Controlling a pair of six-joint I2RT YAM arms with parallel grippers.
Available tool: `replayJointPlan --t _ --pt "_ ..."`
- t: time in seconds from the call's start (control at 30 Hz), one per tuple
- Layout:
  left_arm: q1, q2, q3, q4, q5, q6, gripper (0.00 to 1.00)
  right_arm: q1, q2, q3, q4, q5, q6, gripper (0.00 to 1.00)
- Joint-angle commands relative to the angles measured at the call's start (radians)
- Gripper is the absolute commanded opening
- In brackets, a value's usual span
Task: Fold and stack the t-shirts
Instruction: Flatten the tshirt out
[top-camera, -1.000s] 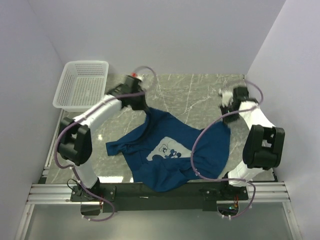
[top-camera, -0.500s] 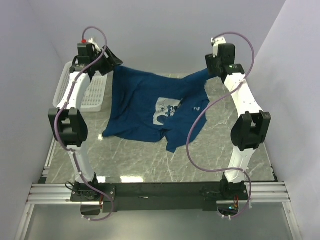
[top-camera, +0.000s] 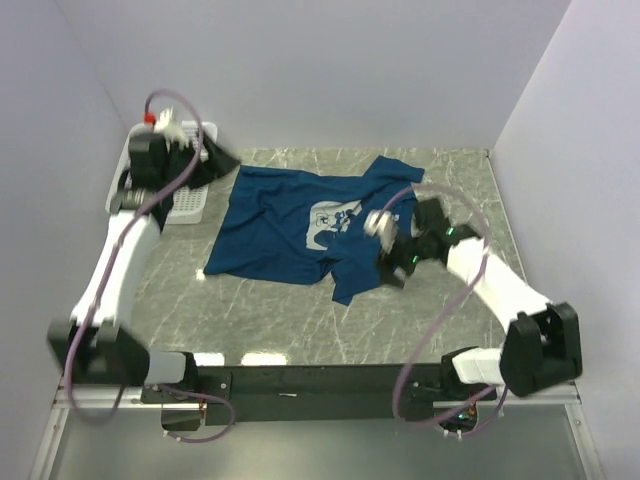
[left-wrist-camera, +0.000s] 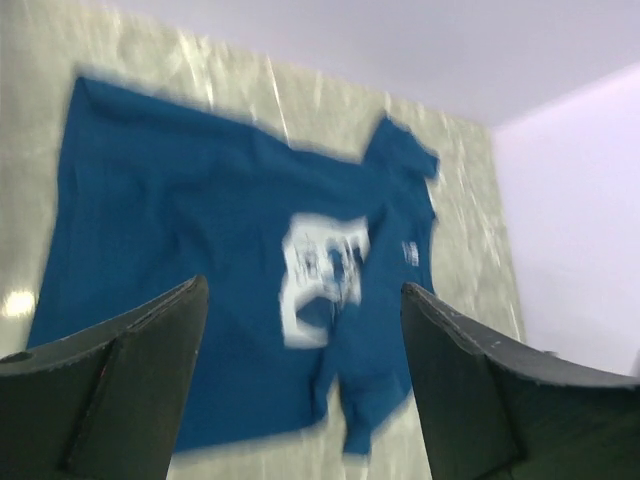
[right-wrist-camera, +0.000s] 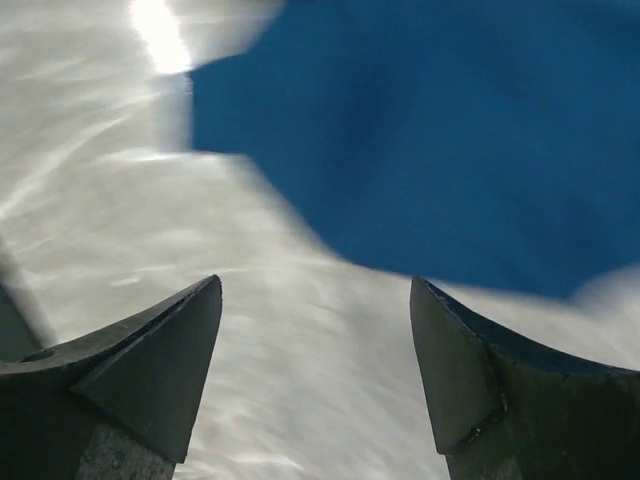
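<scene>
The dark blue t-shirt (top-camera: 290, 215) lies spread on the marble table, its pale print (top-camera: 330, 220) facing up and the near right part rumpled. My left gripper (top-camera: 220, 158) hangs open above the shirt's far left corner, next to the basket. The left wrist view looks down on the whole shirt (left-wrist-camera: 200, 230) between the open left gripper (left-wrist-camera: 305, 290). My right gripper (top-camera: 392, 262) is low over the shirt's near right edge, blurred by motion. In the right wrist view, the open right gripper (right-wrist-camera: 315, 285) has bare marble between its fingers and blue cloth (right-wrist-camera: 450, 130) just beyond them.
A white mesh basket (top-camera: 193, 200) stands at the far left of the table, partly hidden by the left arm. Grey walls close in the table on the left, back and right. Bare marble (top-camera: 300, 320) stretches from the shirt to the near edge.
Both grippers opened and let go of the shirt, whose raised far edge dropped to the table. The right arm swung over to the shirt's near right edge.
</scene>
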Motion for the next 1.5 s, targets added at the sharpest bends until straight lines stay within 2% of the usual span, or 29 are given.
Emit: replayJointPlan --t 0.0,0.07,0.1,0.17,0.27,0.43,0.5,0.6,0.63,0.7,0.73,0.77,0.83,0.87,0.9,0.93,0.97,1.03,1.07,1.13,1.17,1.2,1.27,1.3,1.33,1.37,1.4,1.43,1.47 --pt "-0.002 -0.145 -0.298 0.026 0.049 -0.047 0.82 0.152 -0.125 -0.173 0.138 -0.072 -0.058 0.83" --pt "-0.002 -0.238 -0.456 -0.01 -0.006 -0.113 0.83 0.251 -0.12 -0.216 0.268 0.027 0.038 0.83" --pt "-0.002 -0.286 -0.51 -0.03 -0.019 -0.143 0.83 0.282 -0.079 -0.213 0.296 0.135 0.071 0.83" --pt "-0.002 -0.329 -0.662 -0.016 -0.045 -0.24 0.83 0.333 -0.019 -0.174 0.338 0.216 0.152 0.82" --pt "-0.002 -0.377 -0.8 0.024 -0.118 -0.349 0.84 0.397 0.092 -0.117 0.356 0.368 0.221 0.8" --pt "0.002 -0.326 -0.85 0.128 -0.187 -0.439 0.8 0.436 0.196 -0.089 0.407 0.474 0.301 0.77" --pt "0.002 -0.265 -0.828 0.154 -0.219 -0.456 0.79 0.442 0.248 -0.066 0.39 0.509 0.336 0.71" --pt "0.002 -0.153 -0.779 0.196 -0.246 -0.47 0.76 0.445 0.259 -0.045 0.344 0.471 0.347 0.46" --pt "0.002 -0.119 -0.764 0.197 -0.25 -0.464 0.74 0.444 0.25 -0.048 0.332 0.462 0.339 0.34" --pt "0.004 -0.012 -0.71 0.183 -0.253 -0.438 0.59 0.44 0.198 -0.052 0.272 0.439 0.301 0.26" --pt "0.004 0.02 -0.695 0.182 -0.249 -0.427 0.52 0.428 0.178 -0.04 0.231 0.417 0.234 0.16" --pt "0.005 0.049 -0.674 0.183 -0.238 -0.414 0.29 0.418 0.157 -0.036 0.135 0.399 0.194 0.1" --pt "0.011 0.096 -0.664 0.183 -0.191 -0.38 0.11 0.384 0.065 -0.048 0.059 0.359 0.089 0.0" --pt "0.011 0.094 -0.672 0.183 -0.174 -0.369 0.01 0.338 -0.013 -0.055 -0.025 0.342 0.042 0.0" --pt "0.013 0.062 -0.681 0.186 -0.163 -0.354 0.01 0.303 -0.053 -0.066 -0.07 0.31 -0.004 0.0" --pt "0.013 0.033 -0.695 0.187 -0.148 -0.348 0.01 0.274 -0.093 -0.089 -0.122 0.292 -0.124 0.0" --pt "0.013 -0.002 -0.725 0.18 -0.137 -0.342 0.01 0.205 -0.134 -0.107 -0.244 0.273 -0.194 0.0" --pt "0.011 -0.14 -0.762 0.159 -0.082 -0.329 0.01 0.14 -0.268 -0.187 -0.323 0.279 -0.348 0.0" --pt "0.011 -0.192 -0.811 0.154 -0.053 -0.331 0.01 0.108 -0.356 -0.219 -0.355 0.29 -0.383 0.0" --pt "0.01 -0.335 -0.857 0.13 -0.003 -0.332 0.01 0.068 -0.432 -0.285 -0.353 0.263 -0.391 0.0" --pt "0.01 -0.373 -0.889 0.112 0.003 -0.334 0.01 0.068 -0.475 -0.299 -0.308 0.235 -0.351 0.08" --pt "0.01 -0.431 -0.9 0.098 -0.006 -0.335 0.01 0.08 -0.488 -0.305 -0.27 0.18 -0.299 0.48" --pt "0.013 -0.46 -0.917 0.085 -0.038 -0.329 0.0 0.12 -0.471 -0.318 -0.119 0.062 -0.118 0.62" --pt "0.013 -0.455 -0.916 0.078 -0.045 -0.326 0.0 0.17 -0.454 -0.322 -0.046 0.07 -0.051 0.71" --pt "0.018 -0.446 -0.91 0.072 -0.042 -0.323 0.0 0.284 -0.433 -0.336 0.035 0.101 0.088 0.72" --pt "0.019 -0.423 -0.903 0.07 -0.036 -0.319 0.01 0.346 -0.376 -0.341 0.169 0.171 0.13 0.72" --pt "0.019 -0.414 -0.897 0.067 -0.04 -0.308 0.07 0.392 -0.338 -0.341 0.23 0.201 0.164 0.72" --pt "0.021 -0.406 -0.89 0.068 -0.049 -0.303 0.3 0.452 -0.231 -0.329 0.329 0.248 0.256 0.72" --pt "0.024 -0.398 -0.89 0.074 -0.055 -0.3 0.44 0.468 -0.162 -0.301 0.339 0.292 0.293 0.72"
